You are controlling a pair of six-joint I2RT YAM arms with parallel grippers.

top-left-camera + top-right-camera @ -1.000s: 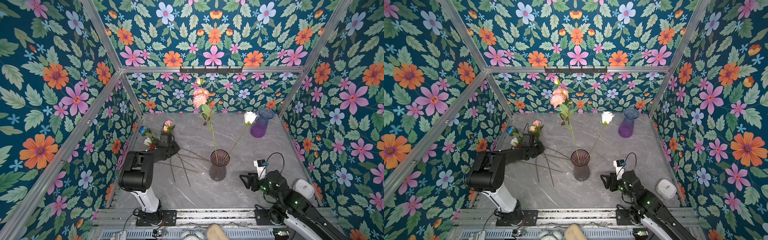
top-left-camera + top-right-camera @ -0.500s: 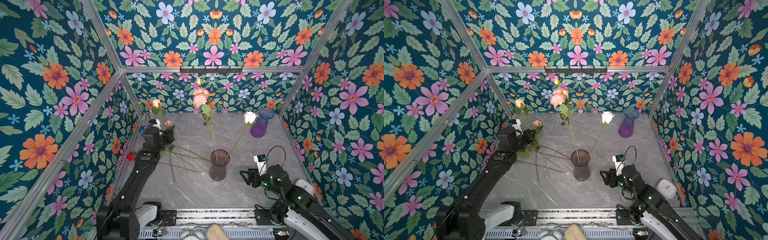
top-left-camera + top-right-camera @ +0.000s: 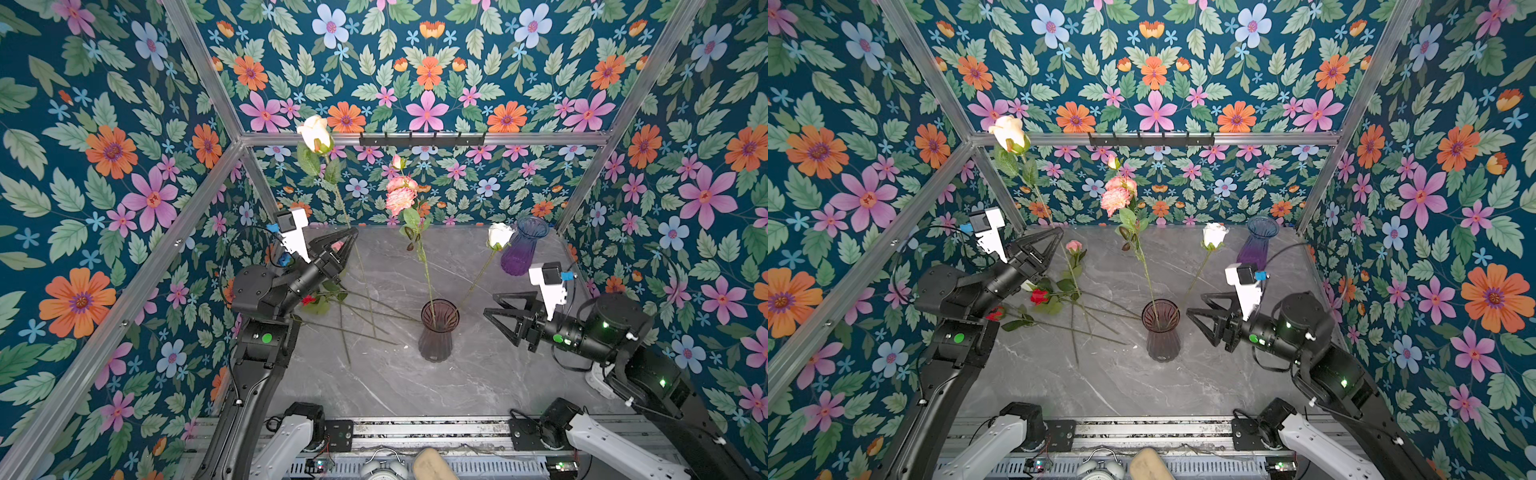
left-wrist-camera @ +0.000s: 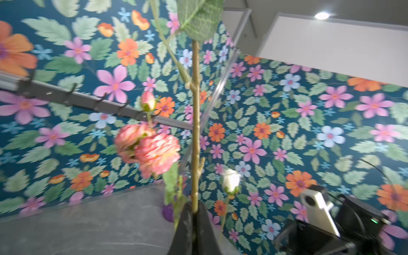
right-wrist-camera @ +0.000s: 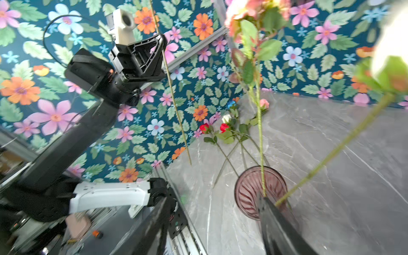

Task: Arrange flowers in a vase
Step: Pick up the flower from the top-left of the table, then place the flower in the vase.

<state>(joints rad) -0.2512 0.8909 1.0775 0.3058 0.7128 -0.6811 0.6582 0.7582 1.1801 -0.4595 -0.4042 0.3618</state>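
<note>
Carrying step judged: cream rose was clamped by its stem in the left gripper, bloom above it. The right gripper was parted, empty, beside the maroon vase; stem-tip alignment over its mouth was required.

cream rose aloft, pink bloom in vase

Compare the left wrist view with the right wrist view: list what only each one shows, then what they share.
Only the left wrist view: the right arm's camera, a ceiling lamp and the hook rail. Only the right wrist view: the left arm's camera, the dark vase and loose red roses. Both: the table, the stem that the left gripper is shut on, the pink bloom and the white rose.
</note>
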